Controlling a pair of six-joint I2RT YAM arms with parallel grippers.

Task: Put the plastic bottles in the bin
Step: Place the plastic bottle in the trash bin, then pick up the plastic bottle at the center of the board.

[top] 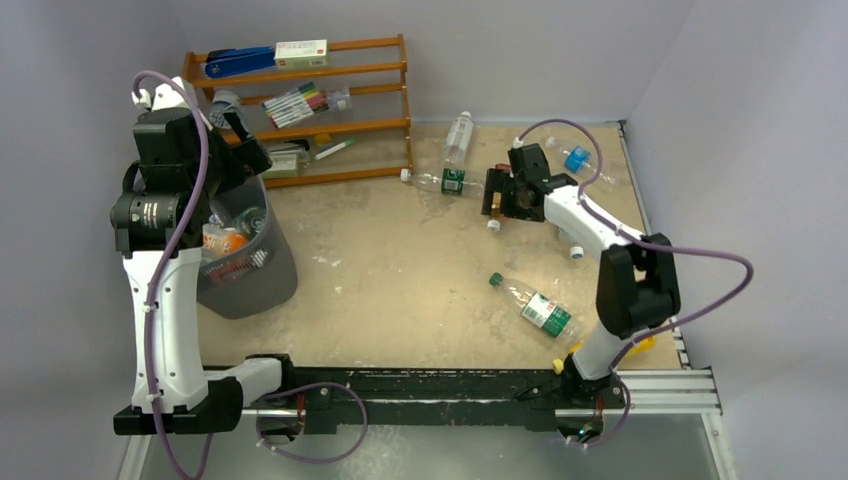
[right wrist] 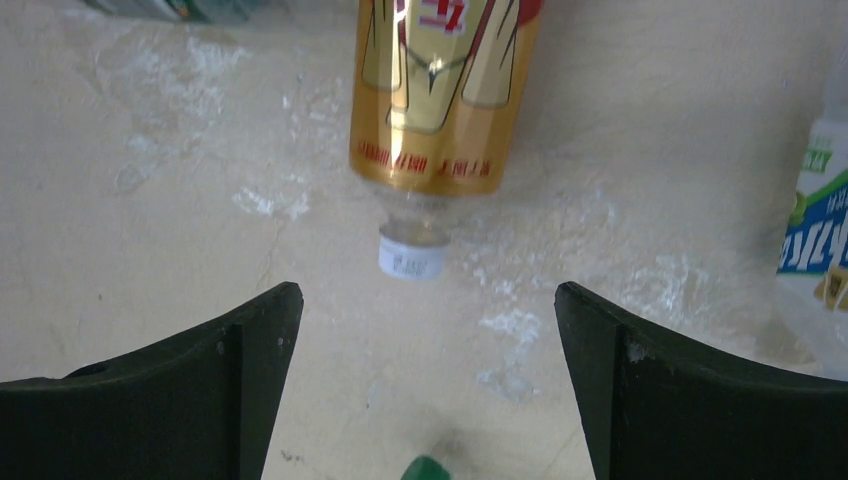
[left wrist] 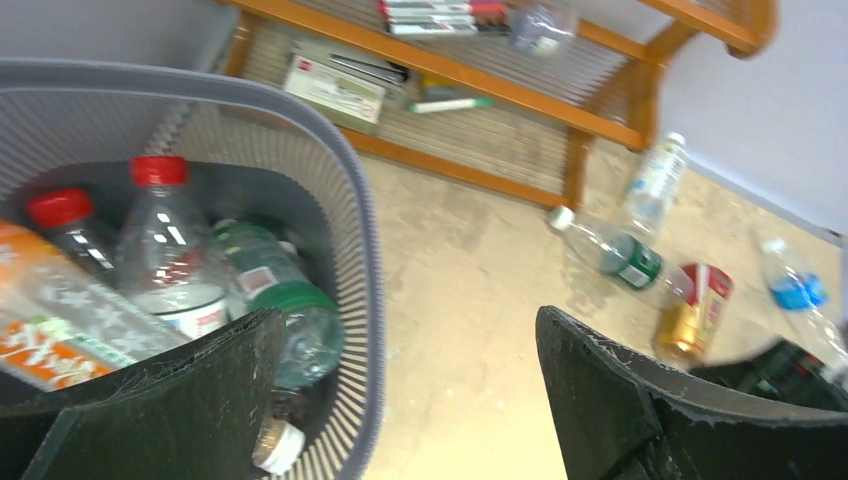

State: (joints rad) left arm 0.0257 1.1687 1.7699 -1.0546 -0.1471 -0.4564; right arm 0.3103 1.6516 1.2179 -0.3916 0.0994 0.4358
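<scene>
My right gripper (right wrist: 428, 305) stands wide open, empty. The gold-labelled bottle (right wrist: 440, 90) lies just ahead, centred between my fingers, its long axis running straight away, white cap (right wrist: 411, 262) toward me. My left gripper (left wrist: 408, 320), also open, hangs at the bin (left wrist: 365, 260) rim.
</scene>
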